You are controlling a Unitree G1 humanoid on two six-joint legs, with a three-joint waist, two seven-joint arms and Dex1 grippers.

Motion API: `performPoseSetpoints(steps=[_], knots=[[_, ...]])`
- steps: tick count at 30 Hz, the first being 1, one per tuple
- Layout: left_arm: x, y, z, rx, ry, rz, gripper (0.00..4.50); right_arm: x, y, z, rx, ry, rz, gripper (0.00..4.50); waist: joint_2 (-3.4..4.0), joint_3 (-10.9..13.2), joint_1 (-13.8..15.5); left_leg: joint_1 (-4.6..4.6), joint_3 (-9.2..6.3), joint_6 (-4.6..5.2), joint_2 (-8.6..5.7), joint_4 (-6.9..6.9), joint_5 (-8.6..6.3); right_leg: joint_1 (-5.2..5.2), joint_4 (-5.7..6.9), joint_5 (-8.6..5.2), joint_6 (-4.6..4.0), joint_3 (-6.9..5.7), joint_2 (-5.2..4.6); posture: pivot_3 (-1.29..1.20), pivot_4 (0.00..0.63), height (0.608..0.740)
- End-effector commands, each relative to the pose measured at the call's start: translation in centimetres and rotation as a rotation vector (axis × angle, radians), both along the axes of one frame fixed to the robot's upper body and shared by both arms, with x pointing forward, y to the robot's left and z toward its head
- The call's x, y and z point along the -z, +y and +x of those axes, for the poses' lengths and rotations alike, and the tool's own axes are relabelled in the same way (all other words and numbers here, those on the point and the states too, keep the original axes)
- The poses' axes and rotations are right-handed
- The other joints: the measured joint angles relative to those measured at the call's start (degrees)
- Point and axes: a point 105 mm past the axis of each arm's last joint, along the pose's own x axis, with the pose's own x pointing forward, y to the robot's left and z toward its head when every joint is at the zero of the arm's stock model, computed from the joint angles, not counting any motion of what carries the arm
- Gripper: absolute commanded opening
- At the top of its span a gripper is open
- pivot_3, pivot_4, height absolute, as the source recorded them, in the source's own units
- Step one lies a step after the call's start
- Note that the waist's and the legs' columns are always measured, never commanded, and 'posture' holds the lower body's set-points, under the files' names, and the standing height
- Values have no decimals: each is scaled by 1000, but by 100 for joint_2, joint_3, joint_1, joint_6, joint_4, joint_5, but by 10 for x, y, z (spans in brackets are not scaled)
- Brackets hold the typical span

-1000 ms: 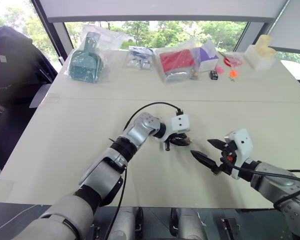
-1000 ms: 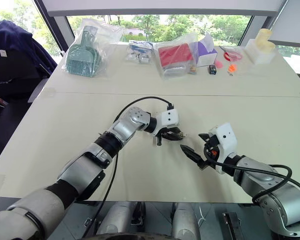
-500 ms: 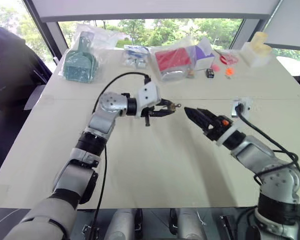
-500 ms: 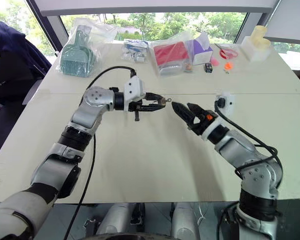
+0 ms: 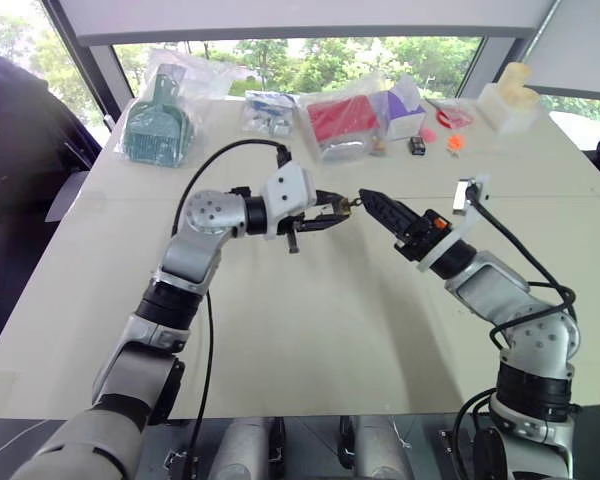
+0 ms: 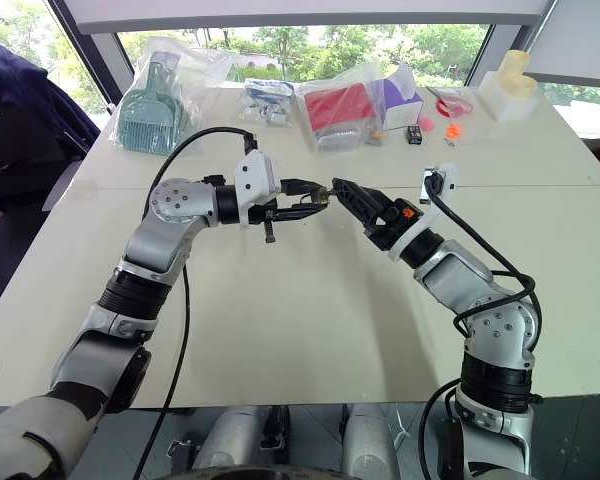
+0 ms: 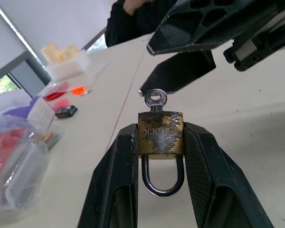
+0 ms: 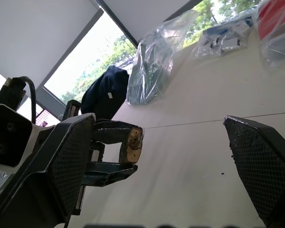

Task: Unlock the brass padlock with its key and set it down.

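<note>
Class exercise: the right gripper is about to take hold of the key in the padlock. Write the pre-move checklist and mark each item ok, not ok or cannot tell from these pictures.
1. Brass padlock clamped by the left gripper: ok.
2. Key seated in the padlock, head pointing toward the right gripper: ok.
3. Right gripper open wide enough for the key: ok.
4. Right fingertips astride the key head: not ok, they are close by, not around it.
5. Shackle closed: cannot tell.
6. Padlock held above the table: ok.

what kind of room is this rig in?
Likely an office or lab meeting room: a long pale table, big windows onto trees, bagged test items along the far edge.
</note>
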Motion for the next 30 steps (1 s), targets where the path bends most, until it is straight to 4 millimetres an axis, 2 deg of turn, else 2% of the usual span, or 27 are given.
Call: performPoseSetpoints(steps=[1,4,7,8,14,15,23,25,26,30], knots=[[-19,-4,-5,28,-67,-48,777,-13,6,-5,-34,-46,16,4500,0,0,-1,0,0,0,0,0,0,0,0,0,0,0,0,0,150,735],[-21,-7,-5,35,-73,-50,777,-13,8,-6,-40,-43,23,4500,0,0,0,0,0,-3,0,0,2,0,0,0,0,0,1,0,150,735],[-22,-11,-6,51,-84,-52,777,-13,11,-8,-50,-37,40,3654,0,0,1,0,0,-3,0,0,2,0,0,0,0,0,1,0,150,735],[-22,-12,-6,56,-86,-54,777,-13,11,-8,-52,-35,44,3259,0,0,4,0,0,-2,0,0,2,0,0,0,0,0,1,0,150,735],[-25,-14,-8,67,-94,-63,777,-13,12,-9,-51,-32,61,139,0,0,-2,0,0,-8,1,0,5,1,0,0,1,0,2,0,150,735],[-25,-14,-8,67,-95,-64,777,-13,12,-9,-50,-32,63,58,0,0,0,1,0,-4,1,0,3,1,0,0,1,0,2,0,150,735],[-25,-12,-8,51,-108,-79,777,-15,11,-9,-41,-27,103,58,0,0,1,1,0,-1,0,0,1,2,-1,0,1,0,2,0,150,735],[-25,-12,-7,45,-108,-83,777,-14,11,-9,-40,-29,99,902,0,0,2,1,0,-1,0,0,1,2,-1,0,1,0,2,0,150,735],[-25,-12,-7,43,-108,-83,777,-14,11,-9,-44,-30,100,1153,0,0,2,1,0,-1,0,0,1,2,-1,0,1,0,2,0,150,735],[-25,-11,-6,35,-111,-83,777,-12,10,-7,-33,-22,91,3120,0,0,1,1,0,-1,0,0,1,2,-1,0,1,0,2,0,150,735]])
